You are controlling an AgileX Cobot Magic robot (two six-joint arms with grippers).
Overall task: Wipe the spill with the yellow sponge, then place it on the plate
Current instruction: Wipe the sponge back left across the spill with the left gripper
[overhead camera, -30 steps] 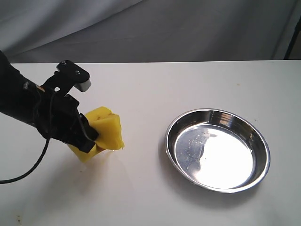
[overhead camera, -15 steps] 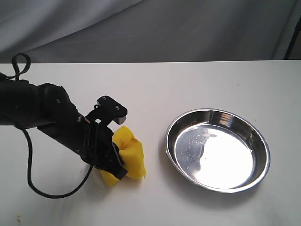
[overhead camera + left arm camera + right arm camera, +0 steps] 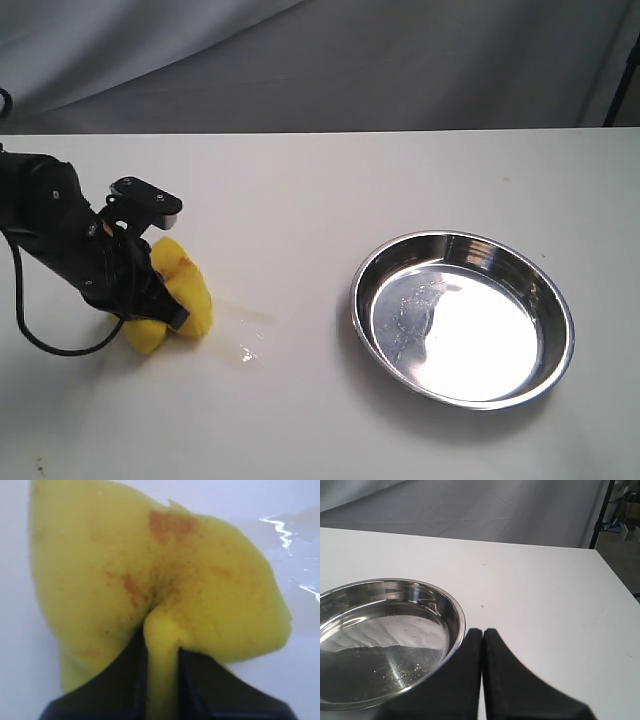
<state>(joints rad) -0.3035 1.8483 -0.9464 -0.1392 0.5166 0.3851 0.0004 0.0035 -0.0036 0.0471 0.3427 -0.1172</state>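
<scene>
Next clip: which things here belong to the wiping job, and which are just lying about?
In the job:
yellow sponge, pinched in the left gripper
spill, a wet smear on the table
plate

Just about:
right gripper, shut, beside the plate
grey backdrop cloth
black stand pole

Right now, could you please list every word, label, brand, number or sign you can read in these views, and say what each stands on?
None: no readable text, label, number or sign shows on the yellow sponge, the stainless-steel plate or the white table.
</scene>
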